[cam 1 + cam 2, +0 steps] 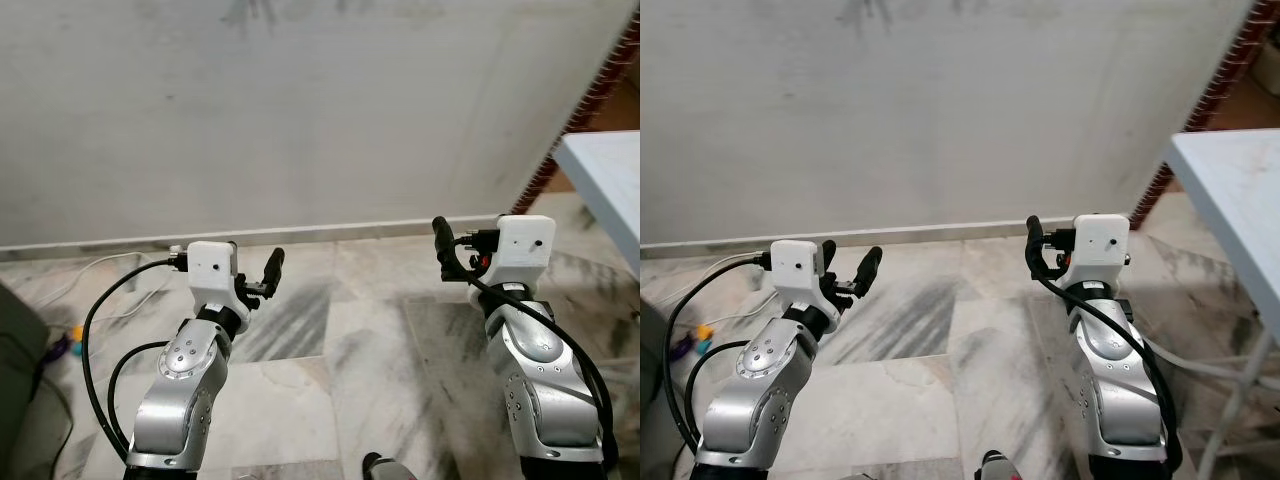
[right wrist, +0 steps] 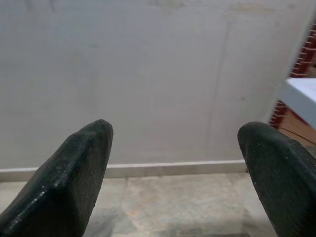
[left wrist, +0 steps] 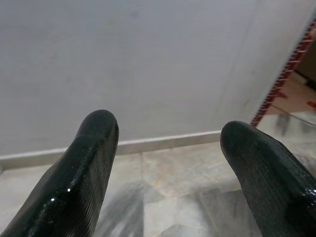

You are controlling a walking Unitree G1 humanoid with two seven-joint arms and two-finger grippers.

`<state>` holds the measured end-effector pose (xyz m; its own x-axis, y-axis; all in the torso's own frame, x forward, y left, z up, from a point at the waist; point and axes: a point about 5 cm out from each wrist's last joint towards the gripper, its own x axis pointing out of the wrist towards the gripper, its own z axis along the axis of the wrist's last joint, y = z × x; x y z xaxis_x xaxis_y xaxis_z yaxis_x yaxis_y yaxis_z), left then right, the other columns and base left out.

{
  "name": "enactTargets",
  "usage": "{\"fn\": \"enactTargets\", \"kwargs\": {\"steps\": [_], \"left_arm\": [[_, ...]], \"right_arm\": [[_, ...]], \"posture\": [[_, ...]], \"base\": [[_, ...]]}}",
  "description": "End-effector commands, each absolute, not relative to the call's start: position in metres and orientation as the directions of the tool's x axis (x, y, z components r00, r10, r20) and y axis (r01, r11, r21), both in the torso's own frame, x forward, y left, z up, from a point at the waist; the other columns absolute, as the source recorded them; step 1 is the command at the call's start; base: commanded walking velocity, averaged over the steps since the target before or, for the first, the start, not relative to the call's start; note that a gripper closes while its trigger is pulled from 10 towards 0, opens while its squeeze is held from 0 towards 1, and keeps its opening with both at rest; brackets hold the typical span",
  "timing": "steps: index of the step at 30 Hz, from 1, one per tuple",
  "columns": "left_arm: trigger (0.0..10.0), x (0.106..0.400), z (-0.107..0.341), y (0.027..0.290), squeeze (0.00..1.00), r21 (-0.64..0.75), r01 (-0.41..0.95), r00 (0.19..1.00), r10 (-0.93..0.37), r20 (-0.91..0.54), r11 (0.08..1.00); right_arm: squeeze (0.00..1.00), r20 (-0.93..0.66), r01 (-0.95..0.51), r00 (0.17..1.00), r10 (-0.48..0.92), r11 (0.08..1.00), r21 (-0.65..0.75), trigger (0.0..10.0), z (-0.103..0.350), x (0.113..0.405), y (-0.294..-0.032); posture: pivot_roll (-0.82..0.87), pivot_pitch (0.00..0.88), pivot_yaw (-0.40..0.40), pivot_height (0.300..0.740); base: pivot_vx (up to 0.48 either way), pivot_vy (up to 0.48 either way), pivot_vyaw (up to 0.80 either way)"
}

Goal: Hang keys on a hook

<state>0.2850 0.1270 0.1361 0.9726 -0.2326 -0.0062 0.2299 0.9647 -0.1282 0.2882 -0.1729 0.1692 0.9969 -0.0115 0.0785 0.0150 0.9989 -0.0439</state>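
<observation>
Left wrist view: fingers spread wide, empty, aimed at pale wall above marble floor; same on right, fingers parted, holding nothing; keys nowhere discernible.

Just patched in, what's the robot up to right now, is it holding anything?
Nothing is held. The robot faces a bare grey wall across a marble floor, both arms raised in front of it. The left gripper and right gripper are open with only wall and floor between their fingers. A white table stands to its right, and a white cable lies on the floor to its left. I can't make out keys or a hook.
</observation>
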Motion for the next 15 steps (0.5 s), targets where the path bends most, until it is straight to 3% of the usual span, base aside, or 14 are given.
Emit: {"fn": "enactTargets", "kwargs": {"steps": [1,15], "left_arm": [[10.0,0.2855,0.1357,0.1326,0.0,-0.14,0.226,0.973,-0.229,-0.008,0.964],[10.0,0.2916,0.1424,0.1354,0.0,-0.17,0.248,0.968,-0.248,0.023,0.954]], "right_arm": [[0.0,0.09,0.024,0.996,-0.02,0.999,-0.044,10.0,0.172,0.2883,-0.1732],[0.0,0.102,0.022,0.995,-0.018,0.999,-0.042,10.0,0.1752,0.2913,-0.1703]], "posture": [[-0.08,0.167,0.043,0.74],[-0.08,0.167,0.043,0.74]], "base": [[0.0,0.0,-0.75],[0.0,0.0,-0.75]]}}
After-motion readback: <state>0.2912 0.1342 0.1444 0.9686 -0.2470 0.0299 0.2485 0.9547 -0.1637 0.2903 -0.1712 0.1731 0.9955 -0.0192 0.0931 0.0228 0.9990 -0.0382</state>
